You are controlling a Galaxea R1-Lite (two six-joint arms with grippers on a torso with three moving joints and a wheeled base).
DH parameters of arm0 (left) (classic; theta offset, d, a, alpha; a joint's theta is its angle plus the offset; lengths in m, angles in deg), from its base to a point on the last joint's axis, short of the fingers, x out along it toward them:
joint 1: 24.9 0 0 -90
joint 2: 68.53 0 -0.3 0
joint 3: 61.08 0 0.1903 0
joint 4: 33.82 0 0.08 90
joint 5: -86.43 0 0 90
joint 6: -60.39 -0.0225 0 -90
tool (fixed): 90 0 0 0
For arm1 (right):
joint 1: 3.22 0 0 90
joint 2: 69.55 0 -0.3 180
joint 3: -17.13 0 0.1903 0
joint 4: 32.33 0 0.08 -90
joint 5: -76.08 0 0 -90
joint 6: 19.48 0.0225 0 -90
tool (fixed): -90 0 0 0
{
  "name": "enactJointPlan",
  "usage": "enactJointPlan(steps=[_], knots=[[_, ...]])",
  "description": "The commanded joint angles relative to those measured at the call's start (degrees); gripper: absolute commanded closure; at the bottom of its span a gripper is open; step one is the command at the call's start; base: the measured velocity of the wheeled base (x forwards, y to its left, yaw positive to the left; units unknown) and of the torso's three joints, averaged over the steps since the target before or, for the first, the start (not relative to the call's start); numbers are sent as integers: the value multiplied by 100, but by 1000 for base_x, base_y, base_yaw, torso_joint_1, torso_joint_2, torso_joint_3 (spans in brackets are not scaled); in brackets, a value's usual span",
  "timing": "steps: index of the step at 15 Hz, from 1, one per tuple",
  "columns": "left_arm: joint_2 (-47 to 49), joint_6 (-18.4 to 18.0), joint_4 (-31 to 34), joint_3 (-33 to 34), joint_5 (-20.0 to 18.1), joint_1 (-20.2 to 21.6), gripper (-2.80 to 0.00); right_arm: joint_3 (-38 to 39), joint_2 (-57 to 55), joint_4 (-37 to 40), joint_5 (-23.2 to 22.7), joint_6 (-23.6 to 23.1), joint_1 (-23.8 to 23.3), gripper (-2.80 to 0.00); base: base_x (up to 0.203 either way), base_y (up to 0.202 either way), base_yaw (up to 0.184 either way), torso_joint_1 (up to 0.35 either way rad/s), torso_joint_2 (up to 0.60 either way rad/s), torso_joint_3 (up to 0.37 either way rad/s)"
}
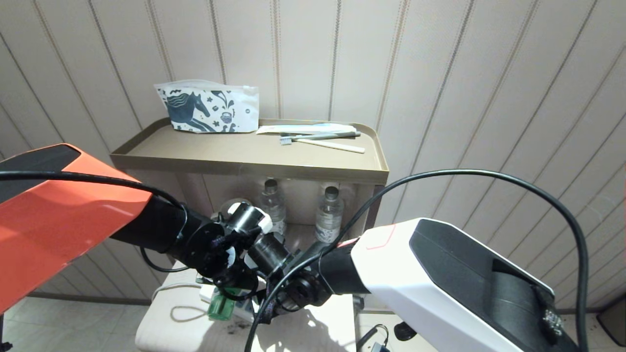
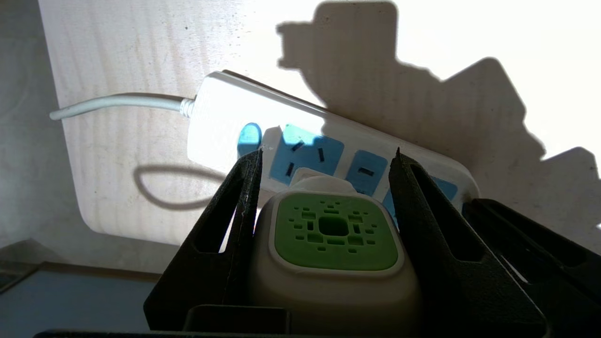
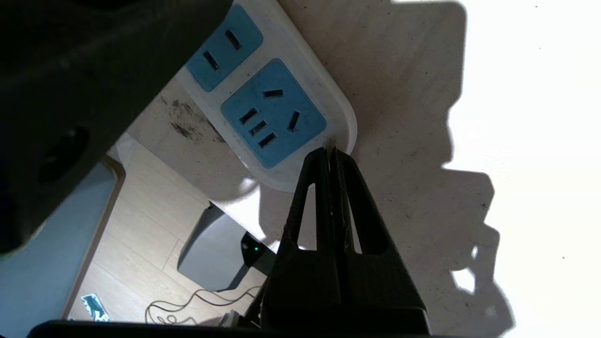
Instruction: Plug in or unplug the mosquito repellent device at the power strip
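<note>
The mosquito repellent device [image 2: 333,234], white with a green vented top, sits between my left gripper's [image 2: 328,154] black fingers, which press on its two sides. Its white plug end is right at the first blue socket panel of the power strip [image 2: 225,112]; whether the pins are in, I cannot tell. In the head view the device's green bottle [image 1: 222,307] shows below my crossed wrists, over the power strip [image 1: 208,293]. My right gripper [image 3: 330,151] is shut, empty, with its tips against the far end of the power strip [image 3: 339,112].
The strip lies on a low pale table [image 1: 166,327], its white cord [image 2: 117,101] running off the edge. Behind stands a cabinet with a horse-print pouch [image 1: 208,107], toothbrushes [image 1: 323,139] and two water bottles [image 1: 273,205]. A grey box [image 3: 211,253] and cables lie on the floor.
</note>
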Motion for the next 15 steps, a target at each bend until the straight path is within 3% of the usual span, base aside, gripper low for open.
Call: enactJointPlan(steps=[1,6,8,15], knots=[[-53,20,15,32,14,15,0,-8,-28,17,4,21,-1,0,0,0,0,0,0,0],[-488,-41,64,63,41,187,0,64,143,17,163,21,-29,0,0,0,0,0,0,0],[-635,-33,69,287,49,259,0,89,368,17,388,21,-44,0,0,0,0,0,0,0],[-1171,-1,36,878,49,370,0,434,1113,-9,545,13,-111,0,0,0,0,0,0,0]])
